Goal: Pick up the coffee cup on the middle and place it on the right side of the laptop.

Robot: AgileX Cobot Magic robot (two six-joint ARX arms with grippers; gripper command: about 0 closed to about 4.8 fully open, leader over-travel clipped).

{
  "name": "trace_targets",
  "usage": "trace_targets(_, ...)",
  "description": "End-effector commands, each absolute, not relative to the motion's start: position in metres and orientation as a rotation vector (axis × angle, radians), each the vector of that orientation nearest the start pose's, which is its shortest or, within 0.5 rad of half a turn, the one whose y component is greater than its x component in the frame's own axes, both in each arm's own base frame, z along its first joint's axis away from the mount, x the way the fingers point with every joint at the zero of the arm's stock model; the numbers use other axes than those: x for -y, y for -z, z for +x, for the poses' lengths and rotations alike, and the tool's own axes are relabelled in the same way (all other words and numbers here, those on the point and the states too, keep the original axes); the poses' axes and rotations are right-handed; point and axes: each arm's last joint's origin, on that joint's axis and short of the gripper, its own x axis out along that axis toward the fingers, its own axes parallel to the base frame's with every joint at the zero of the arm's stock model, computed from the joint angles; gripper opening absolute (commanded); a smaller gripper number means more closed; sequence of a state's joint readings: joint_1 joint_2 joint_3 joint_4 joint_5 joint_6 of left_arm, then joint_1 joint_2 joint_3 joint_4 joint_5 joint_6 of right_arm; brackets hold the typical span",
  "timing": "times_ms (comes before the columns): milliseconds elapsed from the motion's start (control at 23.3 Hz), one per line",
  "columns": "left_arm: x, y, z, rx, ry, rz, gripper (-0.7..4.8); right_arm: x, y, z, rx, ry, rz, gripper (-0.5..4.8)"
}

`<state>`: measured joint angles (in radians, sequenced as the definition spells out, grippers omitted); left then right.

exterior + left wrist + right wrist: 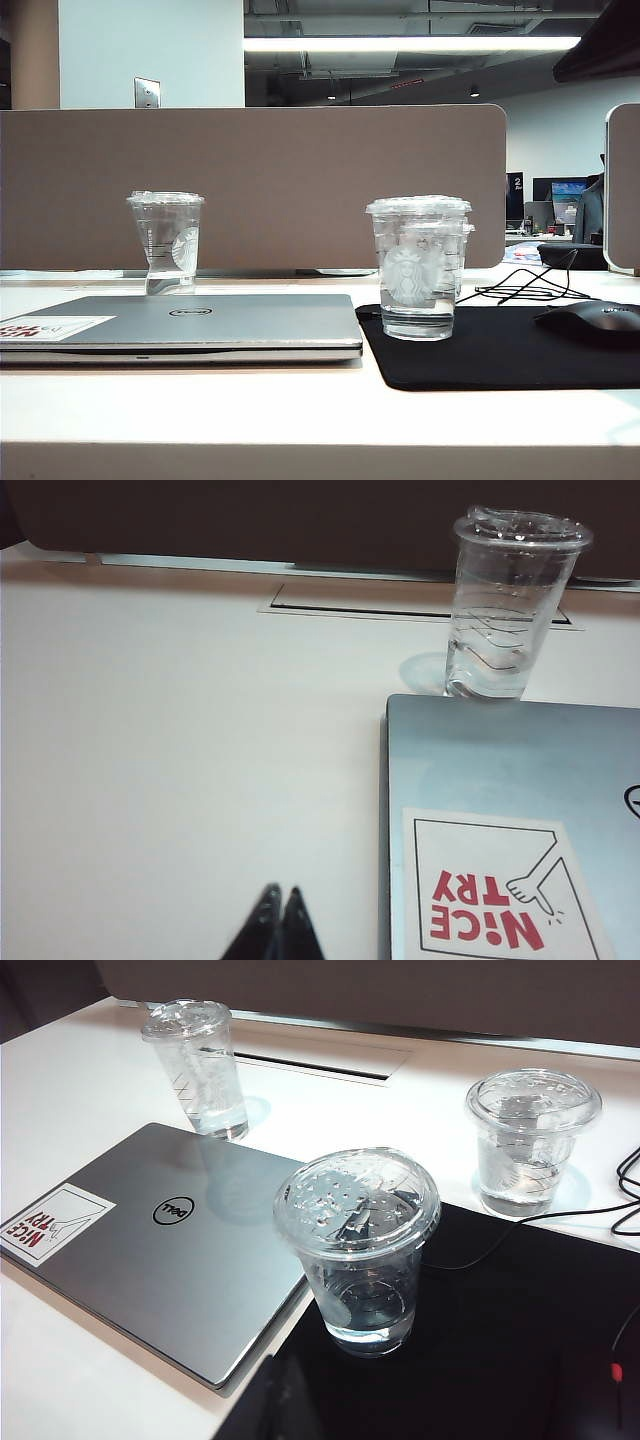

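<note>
While the short clear plastic coffee cup (360,1250) with its flat lid is standing upright on the black mat (520,1360), just right of the closed silver-grey laptop (170,1250), my left hand (279,898) is hovering pressed together over the white table (180,740); my right hand (262,1400), barely visible, seems shut, holding nothing.
</note>
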<state>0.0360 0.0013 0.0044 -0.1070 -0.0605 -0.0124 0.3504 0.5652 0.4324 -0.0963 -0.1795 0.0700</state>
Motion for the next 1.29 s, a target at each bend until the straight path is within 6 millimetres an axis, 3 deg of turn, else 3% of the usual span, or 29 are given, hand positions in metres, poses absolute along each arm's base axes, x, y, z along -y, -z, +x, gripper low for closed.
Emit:
trace_targets(43,-0.005,-0.157,0.097,-0.089,-0.098,-0.007,-0.05,-0.053,-0.254,0.131,-0.226,-0.518,0.047,-0.08)
trace_targets(644,-0.005,-0.157,0.097,-0.088,-0.097,-0.007,-0.05,-0.049,-0.258,0.126,-0.187,-0.51,0.052,-0.08)
trace_targets(1074,-0.004,-0.162,0.097,-0.036,-0.049,-0.009,-0.05,-0.023,-0.275,0.1,0.012,-0.357,0.066,-0.08)
trace_targets(1289,-0.004,-0.162,0.097,-0.036,-0.049,-0.009,-0.05,-0.015,-0.264,0.086,0.105,-0.304,0.062,-0.08)
